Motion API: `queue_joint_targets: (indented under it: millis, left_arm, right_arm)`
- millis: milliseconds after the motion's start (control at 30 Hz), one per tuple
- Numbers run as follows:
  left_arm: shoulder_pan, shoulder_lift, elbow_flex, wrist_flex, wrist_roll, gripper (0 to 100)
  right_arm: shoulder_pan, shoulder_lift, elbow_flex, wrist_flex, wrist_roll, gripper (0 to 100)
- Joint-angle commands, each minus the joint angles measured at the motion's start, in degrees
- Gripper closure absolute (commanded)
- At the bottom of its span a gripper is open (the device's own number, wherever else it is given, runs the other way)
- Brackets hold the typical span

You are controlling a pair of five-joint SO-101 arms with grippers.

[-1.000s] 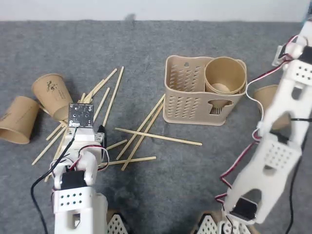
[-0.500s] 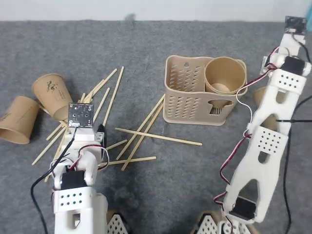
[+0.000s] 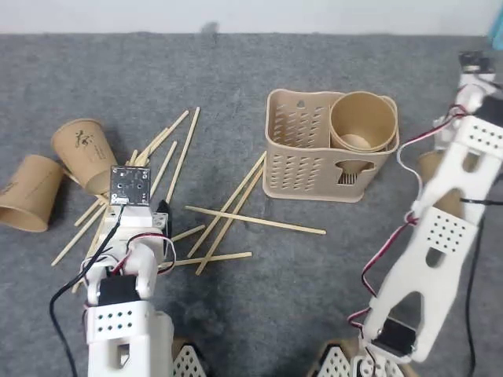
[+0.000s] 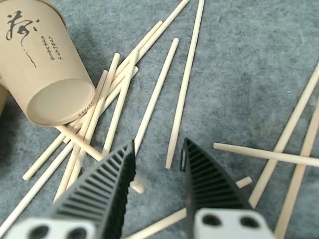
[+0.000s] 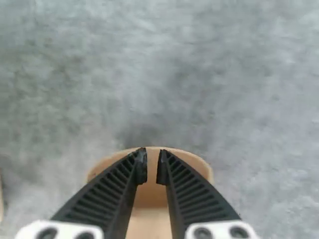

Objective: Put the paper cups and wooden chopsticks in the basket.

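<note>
- Over the pale wooden chopsticks [image 4: 185, 84] scattered on the grey carpet [image 3: 259, 71], the left gripper [image 4: 158, 144] hung with its black jaws parted, holding nothing.
- The right gripper [image 5: 151, 159] stood with its jaws nearly closed over a brown paper cup [image 5: 149, 199] just beside the beige perforated plastic basket [image 3: 302, 169].
- That basket held another brown paper cup [image 3: 363, 118].

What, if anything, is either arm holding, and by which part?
The left gripper holds nothing, jaws open above wooden chopsticks. The right gripper is nearly shut at the rim of a paper cup; a grip cannot be confirmed.

Left pincer [image 4: 158, 145] gapes; right pincer [image 5: 151, 155] seems nearly closed.
</note>
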Motion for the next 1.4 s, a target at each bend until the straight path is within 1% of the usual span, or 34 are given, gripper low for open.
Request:
queue_joint_targets:
  millis: [0, 67, 233, 467, 600, 800, 1000, 1200, 1367]
  left_arm:
    - [0.18, -0.79, -0.31, -1.67, -0.26, 86]
    - [0.18, -0.79, -0.31, -1.67, -0.26, 86]
    - [0.18, -0.79, -0.31, -1.67, -0.26, 86]
    - [0.18, -0.79, -0.31, -1.67, -0.26, 86]
    - [0.18, -0.79, -0.31, -1.67, -0.26, 86]
    - [0.09, -0.79, -0.31, -1.67, -0.26, 86]
    - [0.09, -0.79, -0.31, -1.67, -0.26, 86]
    - [-0.18, -0.79, -0.31, -1.67, -0.26, 86]
    - [-0.18, -0.79, -0.31, -1.67, -0.26, 86]
  right_arm:
    - [1.98, -7.69, 4.4, 2.59, 6.24, 95.2]
    - [2.51, -10.15, 11.16, 2.59, 9.14, 95.2]
    - [4.7, -20.62, 26.11, 2.59, 10.37, 95.2]
    - [5.93, -38.11, 48.18, 2.59, 18.99, 95.2]
    - [8.22, -46.11, 58.29, 2.59, 22.42, 95.2]
    - [13.67, -55.08, 71.12, 2.51, 28.31, 95.2]
    - [16.57, -61.41, 77.27, 2.07, 31.82, 95.2]
    - [18.95, -67.12, 77.54, 2.07, 31.65, 95.1]
    - [22.37, -73.63, 77.54, 2.07, 31.82, 94.7]
